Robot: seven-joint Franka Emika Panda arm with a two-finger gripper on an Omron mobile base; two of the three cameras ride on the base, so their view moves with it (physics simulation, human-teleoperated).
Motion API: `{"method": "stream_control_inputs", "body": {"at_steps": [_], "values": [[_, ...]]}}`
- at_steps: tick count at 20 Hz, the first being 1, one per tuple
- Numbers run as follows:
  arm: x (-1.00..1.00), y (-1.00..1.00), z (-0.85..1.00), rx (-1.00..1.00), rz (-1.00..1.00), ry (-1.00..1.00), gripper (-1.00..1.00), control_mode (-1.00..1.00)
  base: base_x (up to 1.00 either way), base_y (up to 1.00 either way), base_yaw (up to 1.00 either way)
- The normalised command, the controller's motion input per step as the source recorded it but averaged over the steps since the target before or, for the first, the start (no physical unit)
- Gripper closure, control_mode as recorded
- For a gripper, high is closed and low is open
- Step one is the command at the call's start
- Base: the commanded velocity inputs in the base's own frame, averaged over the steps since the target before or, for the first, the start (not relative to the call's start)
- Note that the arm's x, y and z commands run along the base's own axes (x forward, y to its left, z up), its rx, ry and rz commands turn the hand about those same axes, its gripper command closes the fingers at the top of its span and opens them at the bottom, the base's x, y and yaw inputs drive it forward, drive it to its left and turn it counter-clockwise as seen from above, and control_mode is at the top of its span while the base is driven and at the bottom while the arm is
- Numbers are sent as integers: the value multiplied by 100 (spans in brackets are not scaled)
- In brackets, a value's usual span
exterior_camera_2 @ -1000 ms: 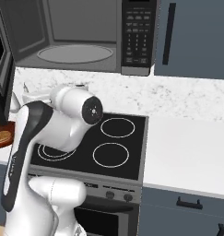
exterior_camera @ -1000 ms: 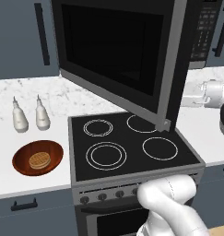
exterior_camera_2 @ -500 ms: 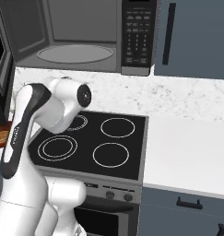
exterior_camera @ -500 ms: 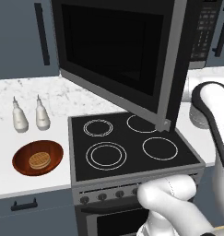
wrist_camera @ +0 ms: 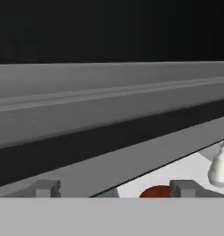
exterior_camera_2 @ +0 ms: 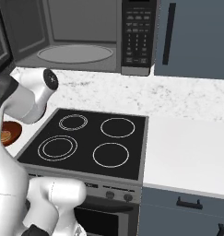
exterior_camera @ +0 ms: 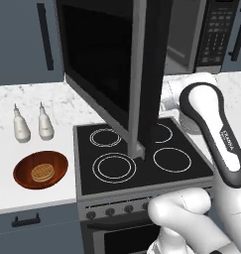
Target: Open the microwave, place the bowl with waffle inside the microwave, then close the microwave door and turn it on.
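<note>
The microwave door (exterior_camera: 112,74) has swung further open since a second ago and now stands edge-on over the cooktop (exterior_camera: 142,156). The jaws are spread wide, empty, close against the door's grey frame. The glossy reddish-brown bowl (exterior_camera: 41,170), holding the gridded golden waffle (exterior_camera: 42,173), sits near the marble desk's (exterior_camera: 23,149) front edge, left of the cooktop.

Small white lettering runs along the black band of the robot arm (exterior_camera: 226,149), too small to read for certain. The microwave (exterior_camera_2: 85,37) keypad's button labels are too blurred to read.
</note>
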Motion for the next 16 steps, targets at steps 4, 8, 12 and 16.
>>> {"method": "stream_control_inputs", "body": {"at_steps": [4, 8, 12, 16], "values": [[-9, 98, 10, -6, 20, -11, -100, -100, 0, 0, 0], [4, 47, 8, 0, 5, -9, -100, -100, 0, 0, 0], [1, -9, -18, 0, -8, -2, -100, -100, 0, 0, 0], [-12, -74, -29, 5, -14, 0, -100, -100, 0, 0, 0]]}}
